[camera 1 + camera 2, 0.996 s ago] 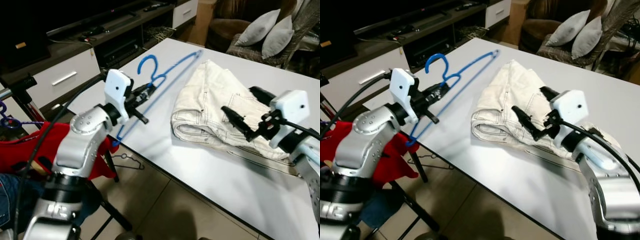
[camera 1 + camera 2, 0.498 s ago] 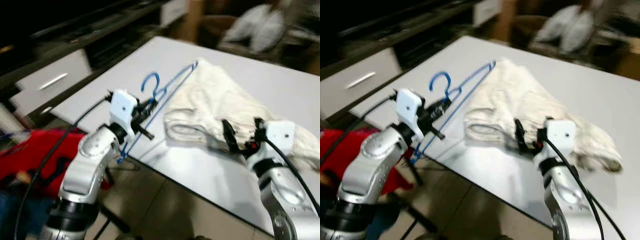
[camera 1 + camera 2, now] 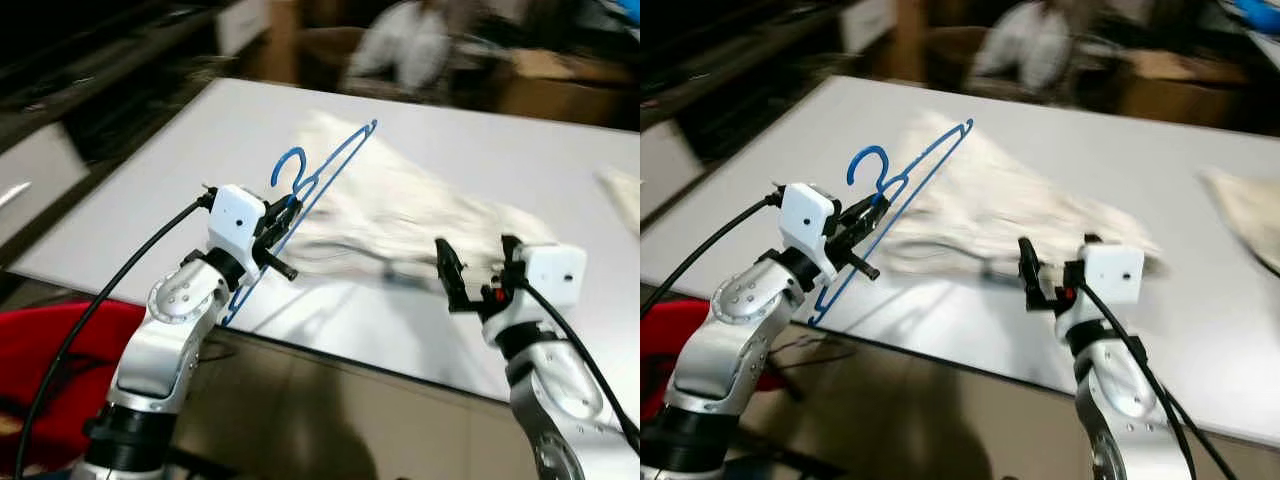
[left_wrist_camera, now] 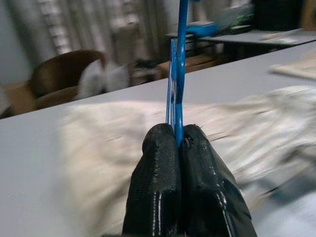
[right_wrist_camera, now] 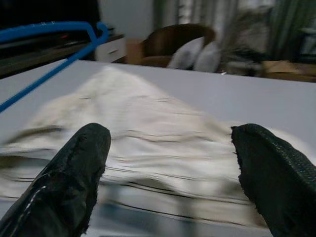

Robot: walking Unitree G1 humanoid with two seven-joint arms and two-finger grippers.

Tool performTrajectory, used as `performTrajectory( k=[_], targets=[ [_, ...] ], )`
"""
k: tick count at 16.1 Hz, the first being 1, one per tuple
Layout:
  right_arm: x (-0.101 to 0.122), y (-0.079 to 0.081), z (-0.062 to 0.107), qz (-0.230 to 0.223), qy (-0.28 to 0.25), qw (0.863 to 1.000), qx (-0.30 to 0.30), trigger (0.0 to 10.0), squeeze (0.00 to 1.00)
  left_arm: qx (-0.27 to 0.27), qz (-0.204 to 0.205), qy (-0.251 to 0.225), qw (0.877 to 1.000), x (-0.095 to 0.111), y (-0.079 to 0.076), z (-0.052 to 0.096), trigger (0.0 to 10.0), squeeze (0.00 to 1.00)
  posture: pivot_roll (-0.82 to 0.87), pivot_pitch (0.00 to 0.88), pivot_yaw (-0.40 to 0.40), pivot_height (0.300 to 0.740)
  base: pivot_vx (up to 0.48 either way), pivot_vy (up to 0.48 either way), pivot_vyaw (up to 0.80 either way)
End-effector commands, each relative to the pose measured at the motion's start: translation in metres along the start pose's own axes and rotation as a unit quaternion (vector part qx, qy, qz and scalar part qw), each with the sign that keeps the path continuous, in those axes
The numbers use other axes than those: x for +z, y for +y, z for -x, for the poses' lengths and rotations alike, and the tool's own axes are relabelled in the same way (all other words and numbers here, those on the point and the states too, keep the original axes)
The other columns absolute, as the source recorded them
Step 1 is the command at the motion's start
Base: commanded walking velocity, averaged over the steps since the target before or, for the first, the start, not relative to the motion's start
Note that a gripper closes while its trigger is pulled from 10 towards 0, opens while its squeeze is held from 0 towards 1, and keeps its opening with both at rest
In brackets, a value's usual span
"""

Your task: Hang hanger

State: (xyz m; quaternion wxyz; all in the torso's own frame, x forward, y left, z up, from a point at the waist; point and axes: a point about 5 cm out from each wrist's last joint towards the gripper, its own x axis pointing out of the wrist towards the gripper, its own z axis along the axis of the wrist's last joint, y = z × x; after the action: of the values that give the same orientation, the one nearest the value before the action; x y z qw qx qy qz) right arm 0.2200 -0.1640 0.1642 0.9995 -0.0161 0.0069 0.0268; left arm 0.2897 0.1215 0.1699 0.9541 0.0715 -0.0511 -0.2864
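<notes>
White surface (image 3: 560,160) carries pale folded trousers (image 3: 400,215). Left pincer (image 3: 283,212) pinches the blue hanger (image 3: 320,175) above the near edge, ready for carrying. Right pincer (image 3: 470,270) hovers spread, free.

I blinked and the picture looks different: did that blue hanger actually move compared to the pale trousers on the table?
Cannot tell for sure. The camera has swung. The blue hanger, clamped in the left gripper, now overlaps the pale trousers' near edge more than before.
</notes>
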Motion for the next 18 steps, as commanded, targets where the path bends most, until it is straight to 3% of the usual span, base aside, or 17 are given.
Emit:
performTrajectory(
  k=[1, 4, 6, 10, 13, 14, 15, 16, 18],
  targets=[
    [-0.002, -0.002, -0.001, -0.005, 0.003, 1.0, -0.004, 10.0, 0.0, -0.013, -0.005, -0.006, 1.0, 0.002, -0.007, -0.003, 10.0, 0.0, -0.06, 0.0, 0.032, 0.74, 0.0, -0.465, -0.8],
    [-0.001, -0.002, -0.003, -0.011, 0.001, 1.0, 0.002, 10.0, 0.0, -0.014, 0.019, -0.007, 1.0, 0.002, -0.007, -0.004, 10.0, 0.0, -0.06, 0.0, 0.025, 0.74, 0.0, 0.0, -0.14],
    [-0.002, -0.001, -0.004, -0.014, 0.002, 1.0, 0.013, 10.0, 0.0, -0.021, 0.026, 0.0, 0.999, 0.0, -0.008, -0.004, 10.0, 0.0, -0.06, 0.0, 0.025, 0.74, 0.0, 0.48, 0.0],
    [0.039, -0.022, -0.007, 0.034, -0.072, 0.984, 0.16, 10.0, 0.0, -0.1, -0.047, 0.027, 0.993, 0.002, 0.003, -0.011, 10.0, 0.0, -0.07, 0.0, 0.049, 0.74, 0.0, 0.12, 0.0],
    [0.06, -0.036, -0.004, 0.138, -0.054, 0.941, 0.303, 10.0, 0.0, -0.188, -0.088, 0.068, 0.976, 0.003, 0.015, -0.014, 10.0, 0.0, -0.09, 0.0, 0.066, 0.74, 0.0, 0.0, 0.0],
    [0.064, -0.041, -0.005, 0.168, -0.03, 0.919, 0.356, 10.0, 0.0, -0.223, -0.107, 0.069, 0.967, 0.009, 0.019, -0.018, 10.0, 0.0, -0.09, 0.0, 0.064, 0.74, 0.0, 0.0, 0.0],
    [0.065, -0.042, -0.005, 0.179, -0.018, 0.909, 0.377, 10.0, 0.0, -0.237, -0.118, 0.07, 0.962, 0.012, 0.019, -0.019, 10.0, 0.0, -0.09, 0.0, 0.064, 0.74, 0.0, 0.0, 0.0],
    [0.066, -0.042, -0.005, 0.217, 0.012, 0.875, 0.432, 10.0, 0.0, -0.272, -0.155, 0.068, 0.947, 0.02, 0.018, -0.021, 10.0, 0.0, -0.09, 0.0, 0.06, 0.74, 0.0, 0.0, 0.0],
    [0.071, -0.044, -0.013, 0.255, 0.019, 0.858, 0.446, 10.0, 0.0, -0.297, -0.198, 0.063, 0.932, 0.026, 0.016, -0.024, 10.0, 0.0, -0.09, 0.0, 0.048, 0.74, 0.0, 0.0, 0.0]
  ],
)
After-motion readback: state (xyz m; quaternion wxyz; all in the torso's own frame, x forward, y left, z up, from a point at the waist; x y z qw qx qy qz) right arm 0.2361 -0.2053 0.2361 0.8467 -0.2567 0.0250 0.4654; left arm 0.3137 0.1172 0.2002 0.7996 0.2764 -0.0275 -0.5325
